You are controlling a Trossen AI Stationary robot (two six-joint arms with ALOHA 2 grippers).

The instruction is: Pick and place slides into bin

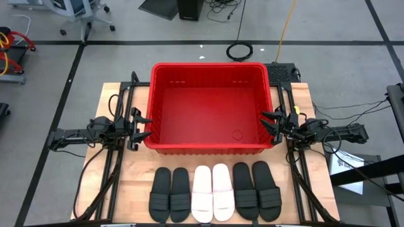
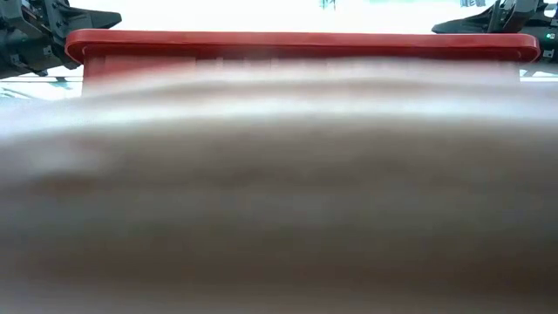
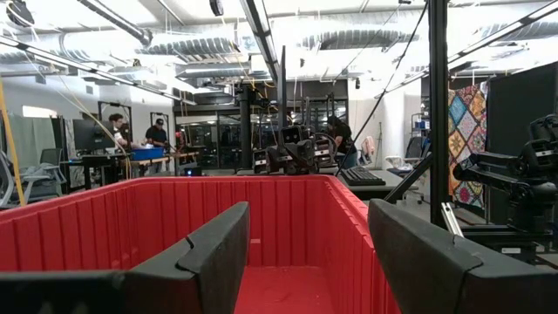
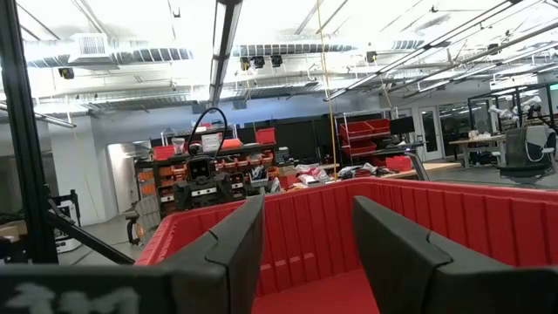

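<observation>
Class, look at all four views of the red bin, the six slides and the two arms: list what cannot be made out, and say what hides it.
- Low view: the slides and most of the red bin are lost behind a blur close to the lens.
- Wrist views: no slides show; the left gripper and right gripper face the bin's inside.
- High view: the mark on the bin floor is too small to identify.

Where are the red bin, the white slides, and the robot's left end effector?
Red bin [image 1: 211, 146]: high view, on its near wall.
White slides [image 1: 212, 194]: high view, where the middle pair touch.
Left end effector [image 1: 142, 127]: high view, between its open fingertips, beside the bin's left wall.
</observation>
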